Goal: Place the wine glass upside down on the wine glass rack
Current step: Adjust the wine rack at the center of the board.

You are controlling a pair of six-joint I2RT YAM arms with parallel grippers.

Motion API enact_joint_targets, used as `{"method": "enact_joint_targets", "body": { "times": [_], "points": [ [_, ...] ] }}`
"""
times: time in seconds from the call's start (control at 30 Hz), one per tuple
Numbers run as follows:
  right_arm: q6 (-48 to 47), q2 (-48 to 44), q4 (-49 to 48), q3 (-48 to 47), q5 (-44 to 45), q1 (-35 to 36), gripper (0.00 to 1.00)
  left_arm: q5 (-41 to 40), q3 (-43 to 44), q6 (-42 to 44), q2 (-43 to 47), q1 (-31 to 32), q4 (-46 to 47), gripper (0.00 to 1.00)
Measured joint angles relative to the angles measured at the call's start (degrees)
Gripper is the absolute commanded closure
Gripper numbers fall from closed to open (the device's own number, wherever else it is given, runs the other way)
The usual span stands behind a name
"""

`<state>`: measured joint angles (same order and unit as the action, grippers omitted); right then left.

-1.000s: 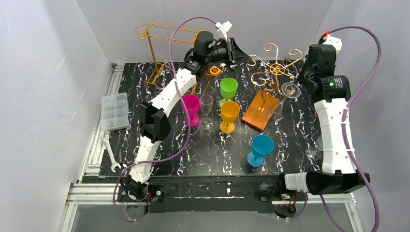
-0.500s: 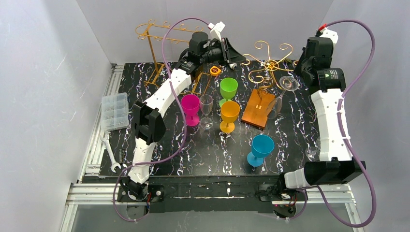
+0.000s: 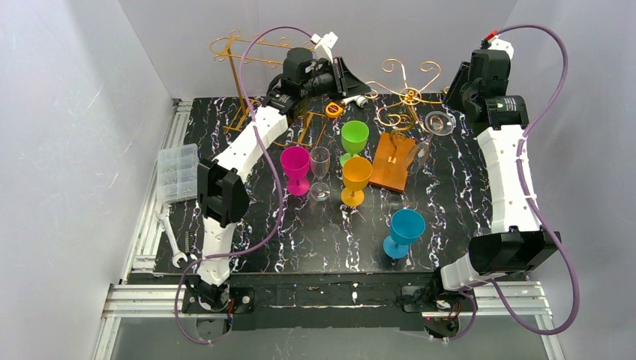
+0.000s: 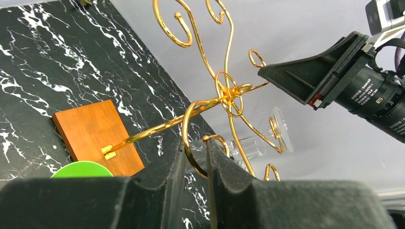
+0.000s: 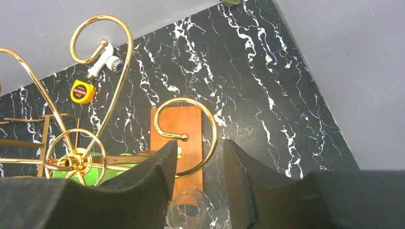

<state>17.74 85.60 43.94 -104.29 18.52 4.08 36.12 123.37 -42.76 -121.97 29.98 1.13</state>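
Observation:
The gold wire wine glass rack [image 3: 409, 95] stands tilted on its wooden base [image 3: 391, 159] at the back of the table. A clear wine glass [image 3: 430, 136] hangs upside down from a rack hook, foot up. My left gripper [image 3: 358, 84] is shut on a gold curl of the rack [image 4: 224, 93], with the glass's foot [image 4: 282, 129] across the rack, near my right gripper. My right gripper [image 5: 199, 145] is open above the rack; a gold hook [image 5: 191, 138] passes between its fingers without being gripped, and the glass bowl [image 5: 188, 210] hangs below.
Pink [image 3: 296, 166], clear [image 3: 320, 169], green [image 3: 355, 137], orange [image 3: 356, 178] and blue [image 3: 403, 231] glasses stand mid-table. A second gold rack [image 3: 247, 71] is at the back left, with a yellow tape measure [image 3: 334, 110] beside it. A plastic box [image 3: 178, 172] and a wrench [image 3: 171, 240] lie at the left edge.
The left gripper has pulled the rack, base and hanging glass to the left and back. The right arm has drawn back from the glass foot.

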Motion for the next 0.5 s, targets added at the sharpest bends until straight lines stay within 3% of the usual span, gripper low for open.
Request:
{"method": "enact_joint_targets", "body": {
  "times": [0.07,0.17,0.33,0.5],
  "points": [
    [-0.02,0.24,0.04,-0.2,-0.57,0.0,0.48,-0.04,-1.62,0.11,1.22,-0.09,0.15,0.61],
    [0.04,0.24,0.24,-0.63,-1.05,0.0,0.45,-0.02,-3.02,1.75,2.67,-0.31,0.85,0.35],
    [-0.04,0.24,1.77,-2.67,-1.16,0.0,0.38,-0.13,-3.13,3.26,5.07,-1.11,2.21,0.15],
    [-0.26,-0.02,2.69,-4.81,-0.66,0.0,0.3,-0.68,-3.41,4.81,8.48,-1.68,1.05,0.08]
  ]
}}
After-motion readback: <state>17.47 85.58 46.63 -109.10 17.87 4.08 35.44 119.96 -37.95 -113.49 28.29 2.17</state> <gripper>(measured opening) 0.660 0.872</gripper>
